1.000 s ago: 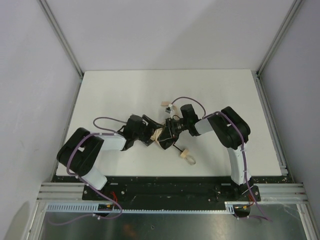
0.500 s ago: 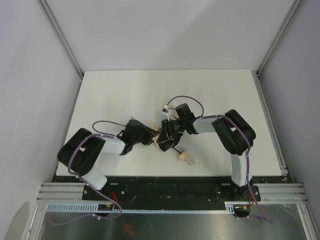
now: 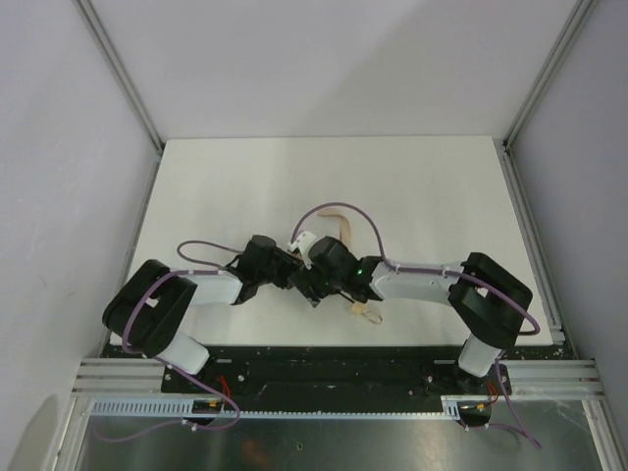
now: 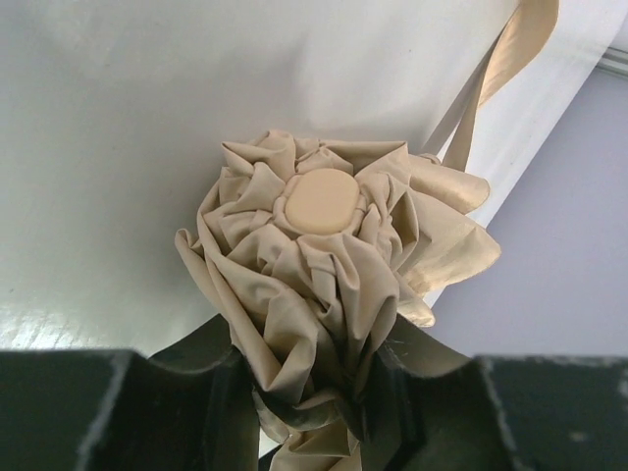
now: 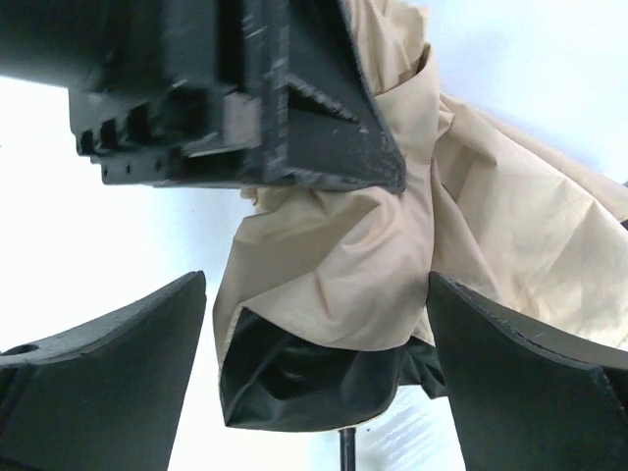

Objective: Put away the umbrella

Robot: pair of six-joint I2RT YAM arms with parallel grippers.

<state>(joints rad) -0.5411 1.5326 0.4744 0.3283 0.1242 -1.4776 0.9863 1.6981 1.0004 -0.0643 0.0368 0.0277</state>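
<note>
The umbrella is a crumpled beige bundle with a pale oval cap facing the left wrist camera. My left gripper is shut on its fabric, just below the cap. In the right wrist view the fabric hangs between the spread fingers of my right gripper, which is open and not pinching it. A thin black shaft shows below. From above, both grippers meet near the table's front middle. The wooden handle lies just right of them.
A tan strap loop lies on the white table behind the grippers. The left gripper's black body fills the top of the right wrist view. Grey walls and metal rails surround the table.
My right gripper has let go of the fabric and opened wide, and it has turned almost in place. My left gripper has closed on the bundle.
</note>
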